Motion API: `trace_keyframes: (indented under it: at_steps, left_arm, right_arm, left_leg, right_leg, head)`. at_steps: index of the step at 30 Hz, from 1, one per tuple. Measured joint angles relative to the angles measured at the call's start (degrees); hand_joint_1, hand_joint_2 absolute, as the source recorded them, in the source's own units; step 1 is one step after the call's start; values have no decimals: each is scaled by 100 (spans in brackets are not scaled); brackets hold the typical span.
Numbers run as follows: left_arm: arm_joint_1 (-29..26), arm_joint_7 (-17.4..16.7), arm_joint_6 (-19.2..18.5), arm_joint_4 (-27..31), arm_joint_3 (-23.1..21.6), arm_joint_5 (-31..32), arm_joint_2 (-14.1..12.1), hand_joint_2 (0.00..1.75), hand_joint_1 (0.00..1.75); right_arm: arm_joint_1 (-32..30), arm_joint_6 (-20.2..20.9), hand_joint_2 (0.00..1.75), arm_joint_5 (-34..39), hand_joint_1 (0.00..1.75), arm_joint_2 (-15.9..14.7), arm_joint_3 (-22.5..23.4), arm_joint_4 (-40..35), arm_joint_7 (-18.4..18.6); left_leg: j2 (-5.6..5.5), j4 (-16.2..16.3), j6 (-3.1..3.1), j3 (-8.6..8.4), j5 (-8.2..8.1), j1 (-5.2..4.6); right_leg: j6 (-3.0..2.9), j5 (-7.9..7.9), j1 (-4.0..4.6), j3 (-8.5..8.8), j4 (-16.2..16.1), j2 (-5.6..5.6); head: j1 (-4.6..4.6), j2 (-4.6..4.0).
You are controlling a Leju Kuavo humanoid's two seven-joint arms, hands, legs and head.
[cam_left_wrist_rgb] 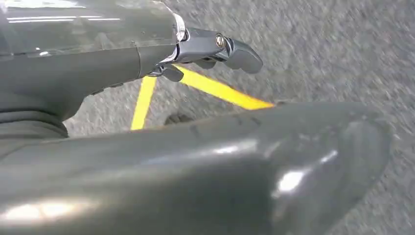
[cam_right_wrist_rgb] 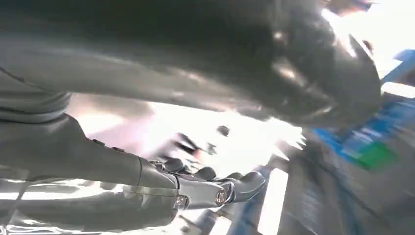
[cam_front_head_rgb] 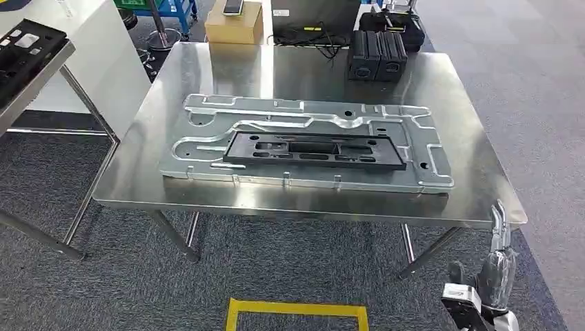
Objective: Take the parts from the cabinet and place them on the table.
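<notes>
Right hand [cam_front_head_rgb: 498,265] is raised in front of the surface's [cam_front_head_rgb: 207,76] front right corner, fingers [cam_front_head_rgb: 500,224] spread, holding nothing; left hand [cam_left_wrist_rgb: 195,49] over grey carpet [cam_left_wrist_rgb: 318,44] and yellow tape [cam_left_wrist_rgb: 215,89], fingers loosely extended, empty. Black part [cam_front_head_rgb: 314,149] lies on the silver metal panel [cam_front_head_rgb: 303,114], mid-surface.
</notes>
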State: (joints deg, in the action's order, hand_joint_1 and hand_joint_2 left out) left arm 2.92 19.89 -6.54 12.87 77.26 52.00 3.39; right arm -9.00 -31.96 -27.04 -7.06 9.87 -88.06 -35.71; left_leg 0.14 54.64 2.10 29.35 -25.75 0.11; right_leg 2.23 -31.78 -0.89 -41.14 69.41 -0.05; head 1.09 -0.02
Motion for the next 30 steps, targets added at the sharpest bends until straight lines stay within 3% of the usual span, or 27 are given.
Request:
trace_keyframes:
  at_steps: [1, 2, 3, 5, 6, 7, 10, 11, 12, 14, 15, 16, 17, 18, 20, 21, 22, 23, 26, 27, 28, 30]
  left_arm:
    - [-2, -4, 0, 0, 0, -2, 2, 0, 0]
    - [-5, -9, 2, 0, 0, -2, 2, 0, 0]
    - [-13, -9, 2, 0, 0, -2, 6, 0, 0]
    - [-29, -6, 2, 0, 0, 0, 20, 0, 0]
    - [-27, 0, 2, 0, 0, 11, 31, 0, 0]
    - [-36, 7, 0, 0, 0, 17, 39, 0, 0]
    - [-50, 11, 0, -2, 0, 28, 52, 0, 0]
    - [-73, 9, 0, -2, 2, 39, 52, 0, 0]
    - [-93, 7, 4, -2, 13, 39, 52, 0, 0]
    - [-119, 0, 9, -11, 24, 41, 65, 0, 0]
    - [-125, 0, 15, -13, 26, 41, 70, 0, 0]
    - [-121, 0, 22, -17, 28, 41, 74, 0, 0]
    - [-118, 0, 31, -17, 28, 41, 74, 0, 0]
    - [-114, 0, 41, -17, 31, 44, 76, 0, 0]
    - [-118, 0, 52, -17, 31, 70, 76, 0, 0]
    - [-116, 0, 52, -17, 31, 79, 76, 0, 0]
    - [-99, 2, 50, -17, 31, 96, 74, 0, 0]
    - [-82, 7, 46, -17, 31, 109, 74, 0, 0]
    - [-81, 11, 15, -17, 31, 166, 76, 0, 0]
    - [-78, 7, 2, -20, 31, 197, 81, 0, 0]
    - [-70, -2, 0, -20, 28, 214, 83, 0, 0]
    - [-73, -9, -9, -20, 31, 265, 83, 0, 0]
  right_arm:
    - [-4, 40, 0, 2, 0, 42, 120, 246, 0]
    - [0, 100, 0, 13, 0, 83, 267, 590, 0]
    - [24, 129, 0, 13, 0, 101, 371, 860, 0]
    - [115, 177, 0, -22, 0, 125, 651, 1608, 0]
    - [202, 204, 0, -55, 0, 129, 837, 2060, 0]
    - [273, 248, 0, -55, 0, 132, 989, 2419, 0]
    - [502, 405, 0, -26, 0, 88, 1518, 3936, 0]
    - [537, 500, 0, -7, 0, 88, 1689, 4444, 13]
    - [611, 571, 0, -7, 0, 88, 1805, 4837, 18]
    - [638, 623, 0, -72, 0, 90, 2010, 5561, 59]
    - [644, 643, 0, -151, 0, 112, 2036, 5817, 114]
    - [681, 665, 0, -212, 0, 123, 2049, 6036, 193]
    - [720, 702, 175, -291, 0, 134, 2064, 6296, 355]
    - [741, 782, 175, -371, 0, 166, 2066, 6509, 562]
    - [778, 989, 175, -501, 0, 252, 2069, 6826, 1000]
    - [794, 1120, 175, -531, 0, 300, 2069, 6940, 1190]
    - [807, 1295, 175, -549, 0, 368, 2066, 7032, 1415]
    - [825, 1472, 175, -551, 0, 402, 2068, 7098, 1599]
    - [874, 2023, 175, -566, 0, 516, 2073, 7333, 2316]
    - [895, 2154, 175, -568, 0, 538, 2075, 7388, 2523]
    - [896, 2296, 175, -568, 0, 575, 2075, 7436, 2753]
    - [910, 2607, 175, -568, 0, 625, 2088, 7510, 3299]
  left_leg:
    - [1, 19, -5, 76, 59, -4]
    - [0, 46, -12, 174, 110, -5]
    - [-1, 79, -24, 267, 155, -5]
    - [-6, 157, -59, 445, 230, -4]
    - [-2, 216, -85, 489, 259, -5]
    - [-12, 250, -121, 529, 289, -32]
    - [-17, 206, -222, 512, 403, 2]
    - [-40, 198, -269, 537, 455, -18]
    - [-42, 295, -286, 602, 272, 22]
    - [-35, 929, -310, 781, -520, 35]
    - [-35, 1350, -325, 852, -855, 35]
    - [-35, 1701, -332, 888, -1034, 35]
    - [-35, 1917, -326, 860, -1022, 35]
    - [-35, 1925, -320, 739, -850, 34]
    - [-35, 1305, -276, 155, -353, 18]
    - [-35, 800, -230, -237, -318, -10]
    - [-33, 193, -163, -659, -555, -45]
    - [-23, -161, -164, -816, -652, -47]
    - [-18, -121, -67, -675, -489, -77]
    - [33, -164, -34, -630, -369, -33]
    - [40, -164, 20, -544, -298, -32]
    - [42, -147, 38, -351, -149, -35]
  right_leg:
    - [19, -106, -3, -43, 345, 0]
    - [30, -41, -7, 2, 497, 0]
    - [34, 133, -12, 161, 410, 0]
    - [16, 441, -29, 845, -417, -1]
    - [-6, 323, -34, 1259, -991, 3]
    - [-47, 143, 11, 1454, -1373, 2]
    - [-164, 242, 61, 1398, -1322, 10]
    - [-222, 318, 26, 1356, -1369, -5]
    - [-275, 396, 17, 1290, -1383, -57]
    - [-357, 530, 27, 1117, -1382, -59]
    - [-358, 597, 41, 1024, -1380, -60]
    - [-360, 666, 55, 926, -1368, -60]
    - [-360, 733, 65, 829, -1359, -60]
    - [-354, 796, 76, 731, -1347, -60]
    - [-336, 910, 93, 545, -1290, -60]
    - [-325, 960, 98, 482, -1262, -57]
    - [-301, 1005, 106, 453, -1231, -59]
    - [-272, 1045, 108, 450, -1223, -66]
    - [-157, 1273, 80, 452, -1325, -73]
    - [-131, 1166, 51, 412, -1263, -46]
    - [-113, 817, 56, 335, -1087, -29]
    - [-66, 31, 23, 147, -282, -16]
  head:
    - [0, 2]
    - [0, 2]
    - [0, 2]
    - [0, 2]
    - [0, 2]
    - [-2, 2]
    - [26, 2]
    - [28, 2]
    - [26, 2]
    - [31, 2]
    - [31, 2]
    - [28, 2]
    - [31, 2]
    - [31, 2]
    - [31, 2]
    - [31, 2]
    - [31, 2]
    - [31, 2]
    - [33, 2]
    - [33, 2]
    - [33, 2]
    - [31, 2]
